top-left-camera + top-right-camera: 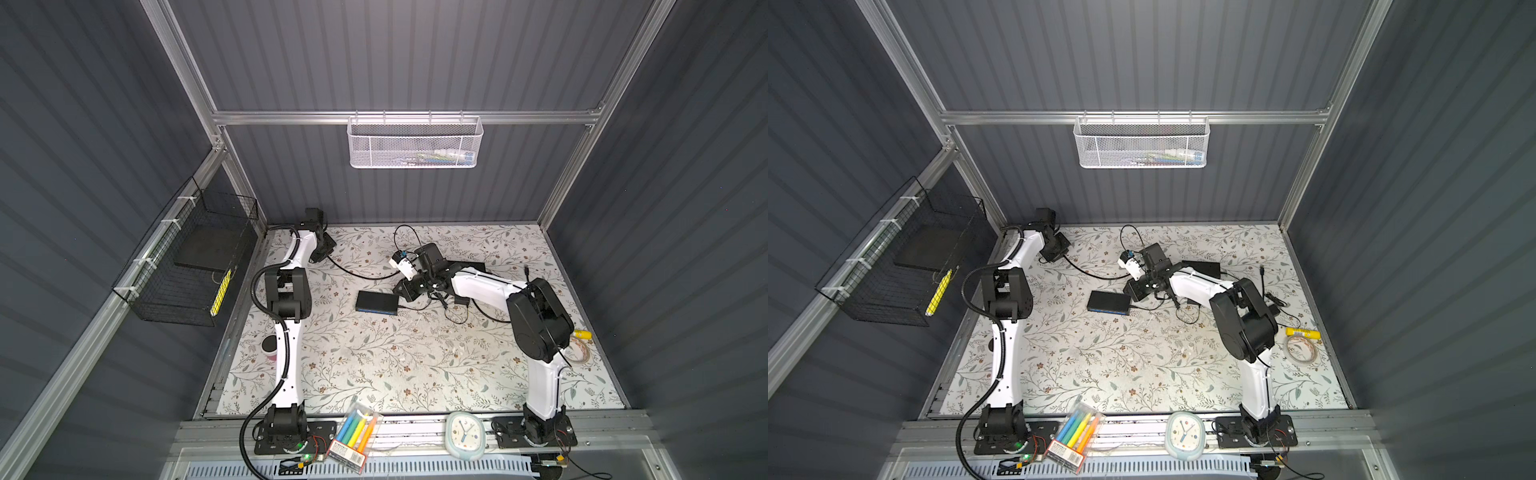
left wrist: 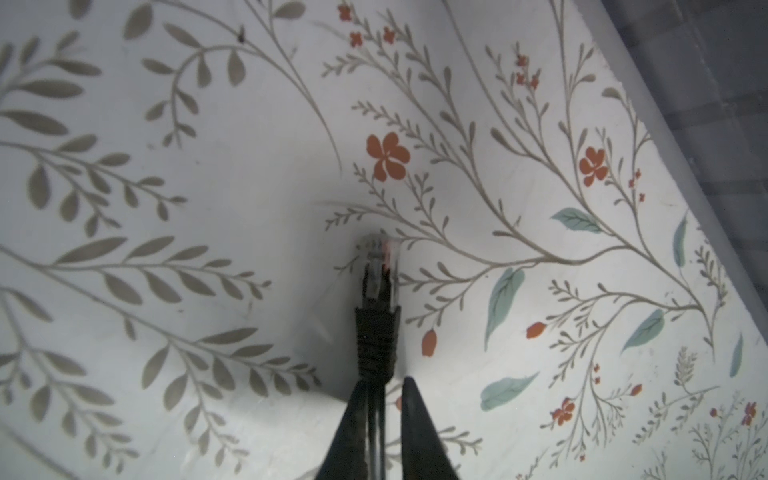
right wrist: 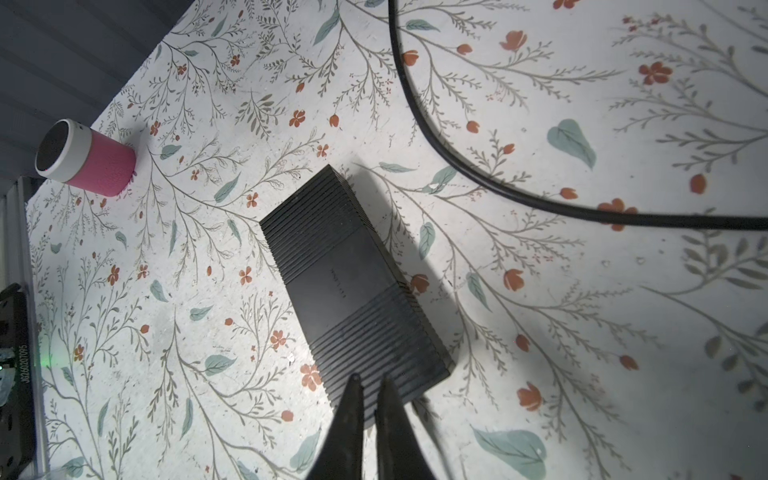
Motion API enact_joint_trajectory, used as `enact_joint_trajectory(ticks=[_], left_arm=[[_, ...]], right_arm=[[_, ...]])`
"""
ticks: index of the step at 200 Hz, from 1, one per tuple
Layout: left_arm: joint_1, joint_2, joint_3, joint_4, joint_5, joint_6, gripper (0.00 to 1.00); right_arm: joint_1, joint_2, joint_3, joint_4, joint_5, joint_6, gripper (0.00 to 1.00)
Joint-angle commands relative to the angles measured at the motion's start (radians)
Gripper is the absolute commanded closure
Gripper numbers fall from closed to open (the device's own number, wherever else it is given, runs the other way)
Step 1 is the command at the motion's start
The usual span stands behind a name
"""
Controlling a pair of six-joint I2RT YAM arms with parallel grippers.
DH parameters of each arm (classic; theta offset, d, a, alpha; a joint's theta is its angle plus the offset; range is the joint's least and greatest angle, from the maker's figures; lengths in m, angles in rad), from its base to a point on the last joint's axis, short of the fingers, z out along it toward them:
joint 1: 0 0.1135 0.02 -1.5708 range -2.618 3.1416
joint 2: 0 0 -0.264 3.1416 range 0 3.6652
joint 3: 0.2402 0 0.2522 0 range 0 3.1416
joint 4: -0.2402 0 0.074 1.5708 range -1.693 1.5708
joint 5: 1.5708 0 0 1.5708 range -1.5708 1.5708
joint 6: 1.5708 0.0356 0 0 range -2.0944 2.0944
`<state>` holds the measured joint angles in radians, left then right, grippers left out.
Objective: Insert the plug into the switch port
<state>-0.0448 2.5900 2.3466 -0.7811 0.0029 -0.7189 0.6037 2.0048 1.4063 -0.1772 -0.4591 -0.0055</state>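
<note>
The plug (image 2: 379,262), clear with a black boot, lies on the floral table near its far left corner. My left gripper (image 2: 383,382) is shut on the black cable just behind the boot; in both top views this gripper (image 1: 320,257) (image 1: 1051,257) points down there. The cable (image 1: 357,275) trails right across the table. The black switch (image 1: 377,302) (image 1: 1108,302) (image 3: 353,274) lies flat mid-table, its blue front facing the near edge. Its ports are too small to make out. My right gripper (image 3: 370,380) (image 1: 402,291) hovers over the switch's right end, shut and holding nothing.
A pink and white cylinder (image 3: 83,160) (image 1: 269,347) stands by the left arm. A black adapter (image 1: 469,266) and tangled thin cables (image 1: 453,311) lie behind the right arm. A yellow stick (image 1: 1302,332) and a tape roll (image 1: 1302,349) sit far right. A marker pack (image 1: 353,432) and a clock (image 1: 465,434) rest on the front rail.
</note>
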Motion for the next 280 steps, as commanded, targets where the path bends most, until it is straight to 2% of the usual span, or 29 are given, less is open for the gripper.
enact_joint_trajectory(ticks=[1, 31, 64, 143, 150, 185, 205, 240, 280], left_arm=[[-0.003, 0.027, -0.085, -0.04, 0.026, 0.01, 0.88], [-0.003, -0.004, -0.134, -0.01, 0.044, 0.013, 1.0], [-0.003, -0.121, -0.208, 0.029, 0.046, 0.022, 1.0], [-0.011, -0.569, -0.39, 0.118, 0.076, 0.031, 1.0], [-0.019, -0.611, -0.42, 0.117, 0.073, 0.038, 1.0], [-0.064, -0.826, -0.642, 0.134, 0.087, 0.041, 1.0], [-0.099, -0.954, -0.818, 0.185, 0.111, 0.011, 1.0], [-0.182, -1.115, -1.08, 0.257, 0.153, -0.066, 1.0], [-0.212, -1.2, -1.302, 0.355, 0.2, -0.149, 1.0]], right_arm=[[0.001, 0.003, 0.001, 0.012, -0.023, 0.022, 0.89], [0.001, -0.008, -0.007, 0.003, -0.016, 0.029, 0.9], [0.001, -0.033, -0.012, -0.022, 0.005, 0.017, 0.91], [0.001, -0.127, -0.009, -0.123, 0.114, -0.04, 0.92], [0.0, -0.144, -0.007, -0.141, 0.159, -0.045, 0.92], [-0.011, -0.268, -0.008, -0.239, 0.241, -0.097, 0.9], [-0.013, -0.343, -0.008, -0.261, 0.205, -0.122, 0.87], [0.021, -0.422, -0.065, -0.203, 0.034, -0.146, 0.81], [0.107, -0.336, -0.086, -0.124, -0.03, -0.147, 0.78]])
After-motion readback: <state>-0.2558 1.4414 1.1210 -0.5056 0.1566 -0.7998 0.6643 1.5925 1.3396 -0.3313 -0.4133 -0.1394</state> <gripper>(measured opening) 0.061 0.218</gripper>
